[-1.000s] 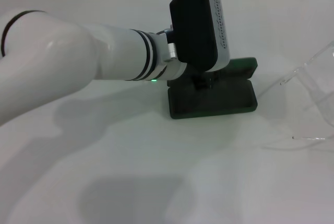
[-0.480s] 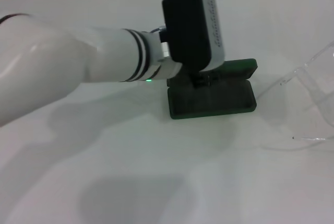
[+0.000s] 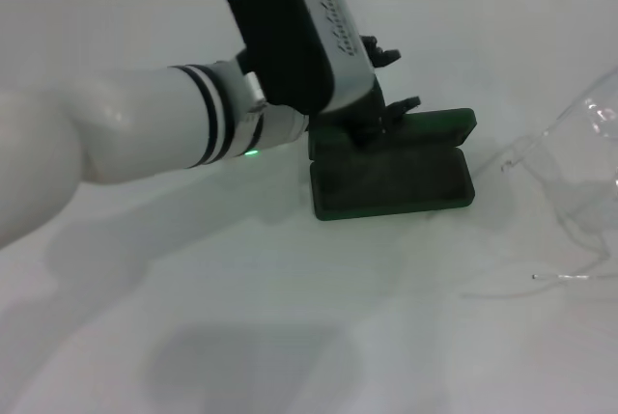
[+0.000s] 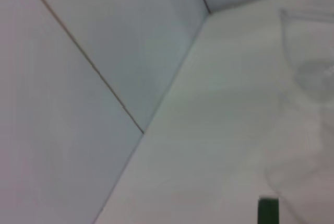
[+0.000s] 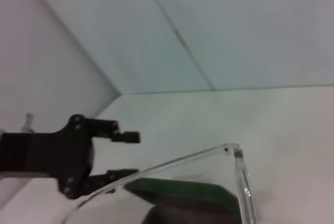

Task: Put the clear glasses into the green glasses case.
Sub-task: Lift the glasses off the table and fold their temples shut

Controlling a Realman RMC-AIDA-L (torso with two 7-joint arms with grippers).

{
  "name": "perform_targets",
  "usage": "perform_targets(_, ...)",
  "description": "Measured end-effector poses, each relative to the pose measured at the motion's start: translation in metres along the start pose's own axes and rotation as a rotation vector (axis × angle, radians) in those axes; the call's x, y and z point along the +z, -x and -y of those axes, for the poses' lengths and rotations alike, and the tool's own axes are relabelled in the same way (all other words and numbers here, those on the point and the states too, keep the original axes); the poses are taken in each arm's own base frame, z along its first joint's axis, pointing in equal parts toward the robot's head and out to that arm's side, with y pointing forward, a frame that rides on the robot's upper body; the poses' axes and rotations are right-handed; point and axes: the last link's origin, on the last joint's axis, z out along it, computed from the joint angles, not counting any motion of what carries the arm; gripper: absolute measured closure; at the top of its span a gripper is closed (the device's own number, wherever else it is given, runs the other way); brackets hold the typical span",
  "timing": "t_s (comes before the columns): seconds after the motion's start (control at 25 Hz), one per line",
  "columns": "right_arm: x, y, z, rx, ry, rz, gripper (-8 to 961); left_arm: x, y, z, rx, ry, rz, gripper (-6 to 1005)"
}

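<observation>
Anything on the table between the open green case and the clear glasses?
Nothing: in the head view only bare white table separates the green glasses case from the clear glasses.

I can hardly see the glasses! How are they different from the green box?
The clear glasses are see-through and faint against the white table; the green glasses case is dark and easy to spot. The glasses are thin with long arms; the case is a chunky rectangle, lying open. The glasses sit at the right edge, apart from the case; the left tool hovers by the case's lid.
</observation>
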Motion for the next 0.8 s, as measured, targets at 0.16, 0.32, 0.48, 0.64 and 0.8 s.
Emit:
perform_targets(0.16,0.005,0.005,-0.002,0.011,0.046,-0.001,841,-0.006,0.000,0.006,-0.104,-0.034,-0.103,495)
perform_targets(0.32,0.008,0.009,-0.002,0.010,0.062,-0.001,841,-0.009,0.006,0.015,-0.217,-0.031,-0.205,495)
perform_targets(0.48,0.011,0.010,-0.003,0.004,0.069,-0.006,841,-0.010,0.014,0.024,-0.312,0.015,-0.316,495)
perform_targets(0.64,0.013,0.010,-0.004,0.007,0.076,-0.013,841,-0.010,0.027,0.033,-0.448,0.087,-0.462,496)
perform_targets(0.8,0.024,0.010,-0.004,0.031,0.116,-0.021,841,-0.010,0.035,0.036,-0.507,0.140,-0.558,496)
